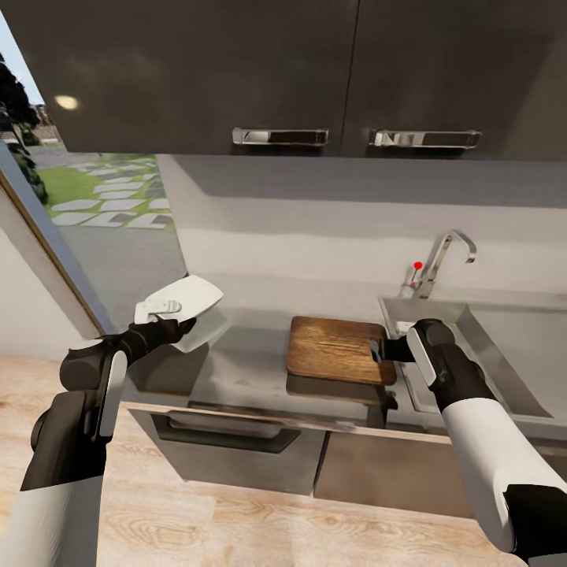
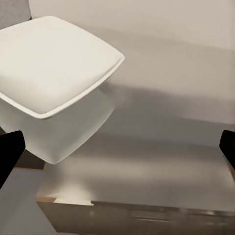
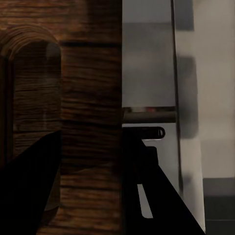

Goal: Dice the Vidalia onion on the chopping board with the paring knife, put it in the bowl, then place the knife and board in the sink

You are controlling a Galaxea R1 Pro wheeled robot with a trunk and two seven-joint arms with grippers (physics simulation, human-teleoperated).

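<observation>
My right gripper [image 1: 391, 349] is clamped on the chopping board [image 1: 335, 346] at its 3 o'clock handle end, lifted above the countertop [image 1: 236, 370]. My left gripper [image 2: 117, 147] is spread wide, empty, beside the bowl [image 1: 197, 303]. Judged step: board to sink [image 1: 504, 354], at 3 o'clock; needs a level carry.

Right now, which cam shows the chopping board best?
Head view: the whole chopping board shows, lifted off the countertop, right gripper at its handle end. Right wrist view gives only a close-up of grain and slot.

my right gripper [image 3: 90, 183]: fingers straddle the chopping board [image 3: 90, 73] edge | handle hole [image 3: 32, 98] close by | grey countertop [image 3: 147, 63] beyond
</observation>
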